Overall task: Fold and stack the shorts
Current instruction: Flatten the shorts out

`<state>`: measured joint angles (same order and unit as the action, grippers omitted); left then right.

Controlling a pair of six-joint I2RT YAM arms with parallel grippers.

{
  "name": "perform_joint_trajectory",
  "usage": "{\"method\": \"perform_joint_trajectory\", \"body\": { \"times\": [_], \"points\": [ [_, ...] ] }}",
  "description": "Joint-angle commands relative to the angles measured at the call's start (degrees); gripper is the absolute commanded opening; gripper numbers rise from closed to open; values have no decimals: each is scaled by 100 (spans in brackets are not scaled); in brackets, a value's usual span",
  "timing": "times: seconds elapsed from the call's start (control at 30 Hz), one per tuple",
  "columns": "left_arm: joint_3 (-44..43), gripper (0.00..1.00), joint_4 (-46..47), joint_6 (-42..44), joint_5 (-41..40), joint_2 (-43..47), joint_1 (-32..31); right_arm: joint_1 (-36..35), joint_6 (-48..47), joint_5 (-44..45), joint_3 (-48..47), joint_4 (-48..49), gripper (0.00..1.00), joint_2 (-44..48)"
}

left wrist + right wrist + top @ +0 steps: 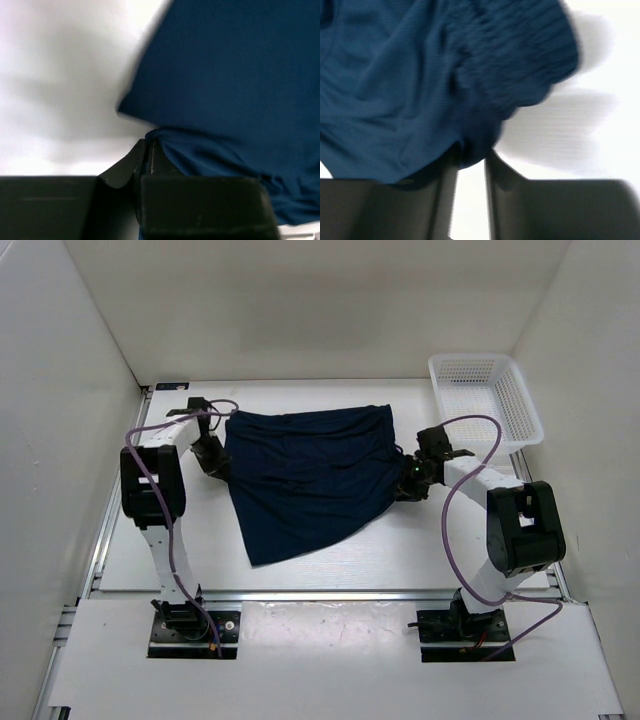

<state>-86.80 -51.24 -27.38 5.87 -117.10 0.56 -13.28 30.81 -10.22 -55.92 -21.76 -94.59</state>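
I find no legible text, label, brand, number or sign in any of my three views. The shorts (310, 475) show plain fabric, nothing readable on it. A small dark strip (172, 386) at the far edge of the table (330, 575), about 11 o'clock from the shorts, is too small to read.

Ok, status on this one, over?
Left gripper shut on the shorts. Right gripper parted, fabric between jaws. Shorts spread out, unfolded. White basket far right, nothing obstructing.
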Motion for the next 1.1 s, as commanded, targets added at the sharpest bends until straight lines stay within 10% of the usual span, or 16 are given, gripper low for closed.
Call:
{"method": "perform_joint_trajectory", "body": {
  "times": [0.0,0.2,0.57,1.07],
  "points": [
    [-660,19,-385,144,-121,-67,243,-280,-49,116,-401,-240,40,133],
    [-181,92,-457,198,64,1438,95,-80,4,284,-95,-311,59,686],
    [3485,86,-404,-1004,819,4572,-1442,361,-119,284,477,-356,63,1347],
    [4611,78,756,-2378,723,3590,-2727,414,171,46,-402,93,52,-60]
  ]
}}
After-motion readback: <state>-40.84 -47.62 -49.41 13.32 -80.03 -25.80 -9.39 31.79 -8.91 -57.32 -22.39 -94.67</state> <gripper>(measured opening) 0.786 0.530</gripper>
